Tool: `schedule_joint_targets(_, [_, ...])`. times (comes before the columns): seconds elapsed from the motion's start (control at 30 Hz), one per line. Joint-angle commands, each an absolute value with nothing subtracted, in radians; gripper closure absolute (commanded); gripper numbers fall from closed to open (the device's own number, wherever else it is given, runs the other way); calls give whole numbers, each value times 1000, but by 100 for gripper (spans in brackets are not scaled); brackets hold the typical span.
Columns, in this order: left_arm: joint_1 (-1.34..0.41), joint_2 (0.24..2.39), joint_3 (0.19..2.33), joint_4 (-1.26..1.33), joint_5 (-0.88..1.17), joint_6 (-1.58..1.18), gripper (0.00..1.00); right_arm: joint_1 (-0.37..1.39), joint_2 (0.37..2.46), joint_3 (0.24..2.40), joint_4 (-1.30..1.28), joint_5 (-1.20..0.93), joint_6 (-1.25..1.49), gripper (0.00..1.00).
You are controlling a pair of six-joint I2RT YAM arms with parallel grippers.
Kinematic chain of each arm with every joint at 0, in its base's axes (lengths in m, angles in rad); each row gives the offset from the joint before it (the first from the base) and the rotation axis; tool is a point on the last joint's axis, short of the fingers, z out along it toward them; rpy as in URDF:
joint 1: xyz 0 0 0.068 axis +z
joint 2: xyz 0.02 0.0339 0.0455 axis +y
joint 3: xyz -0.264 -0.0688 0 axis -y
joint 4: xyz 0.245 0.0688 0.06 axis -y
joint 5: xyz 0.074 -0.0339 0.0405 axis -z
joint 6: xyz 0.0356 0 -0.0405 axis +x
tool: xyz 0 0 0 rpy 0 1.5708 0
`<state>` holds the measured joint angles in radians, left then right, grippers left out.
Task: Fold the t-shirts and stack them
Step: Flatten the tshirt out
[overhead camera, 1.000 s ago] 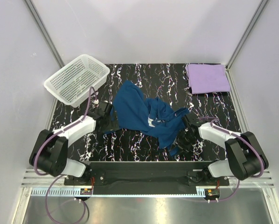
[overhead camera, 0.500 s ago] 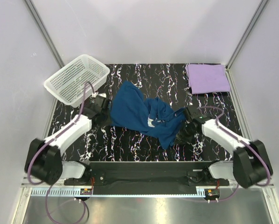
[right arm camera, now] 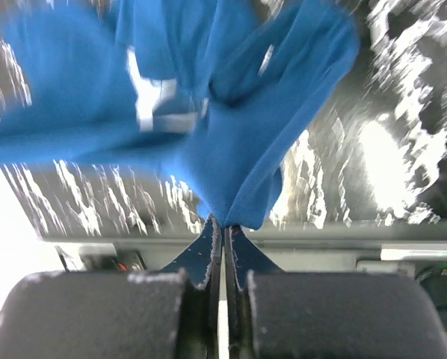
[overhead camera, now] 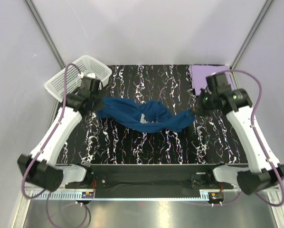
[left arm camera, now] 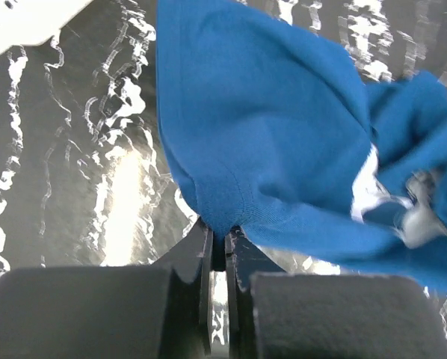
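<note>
A black tabletop (overhead camera: 146, 142) veined with white marbling sits inside pale grey walls, with both arms reaching out over it from the near edge. The left gripper (overhead camera: 99, 111) has its two fingers pressed together on a pinch of the dark teal-blue t-shirt (overhead camera: 132, 114); the left wrist view shows the cloth's hemmed edge caught between the dark tips (left arm camera: 218, 243) and fanning out away from them. The right gripper (overhead camera: 195, 110) is likewise clamped on the shirt's other end, a bunched corner squeezed in the narrow slot between its fingers (right arm camera: 223, 224). Between the two grips the shirt hangs as a sagging, crumpled band across the middle of the table, left to right, a patch of white print showing near its centre (overhead camera: 143, 118). Whether its lowest folds touch the surface cannot be told. Far right, the pale lavender t-shirt (overhead camera: 199, 74) lies folded flat in the table's corner, partly hidden by the right arm. Far left, just behind the left wrist, stands the white perforated basket (overhead camera: 56, 85).
</note>
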<state>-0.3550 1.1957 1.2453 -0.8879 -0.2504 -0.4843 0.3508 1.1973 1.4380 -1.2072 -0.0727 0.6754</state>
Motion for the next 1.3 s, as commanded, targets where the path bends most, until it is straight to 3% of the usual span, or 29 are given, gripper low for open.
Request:
schedule_joint_targets(0.0, [-289,1322,1339,-942,-253,-436,95,178,1301,1552,-1264,-64,572,100])
schedule_joint_targets(0.1, [-227,1411,1371,-925,-187,-422,95,51,1403,1604,-1244,-103,517,100])
schedule_joint_targets(0.33, [-160,1666,1449,-905,-69,-356,94,-25,1716,1695,-1177,-127,462,100])
schedule_joint_targets(0.43, [-153,1784,1541,-910,-23,-334,84,-26,1837,1767,-1177,-77,446,100])
schedule_joint_targets(0.53, [-150,1851,1627,-920,-40,-325,54,-37,1948,1862,-1196,-28,430,100])
schedule_joint_targets(0.57, [-150,1859,1649,-929,-57,-325,33,-40,1969,1882,-1197,-25,426,100])
schedule_joint_targets(0.6, [-150,1862,1673,-936,-72,-325,25,-41,2012,1902,-1198,-20,423,100])
schedule_joint_targets(0.67, [-150,1852,1684,-942,-98,-331,18,-43,2058,1966,-1213,-9,419,100])
schedule_joint_targets(0.77, [-152,1786,1629,-920,-63,-360,17,-43,2132,2014,-1213,-11,416,100])
schedule_joint_targets(0.87, [-156,1724,1505,-856,56,-388,24,-43,2186,2043,-1207,-20,403,100])
schedule_joint_targets(0.97, [-155,1723,1396,-784,139,-408,37,-43,2203,2049,-1193,-44,399,100])
schedule_joint_targets(1.1, [-141,1770,1345,-715,127,-394,44,-41,2151,1993,-1160,-100,381,87])
schedule_joint_targets(1.27, [-106,1848,1357,-646,74,-405,58,-41,2088,1941,-1158,-117,359,87])
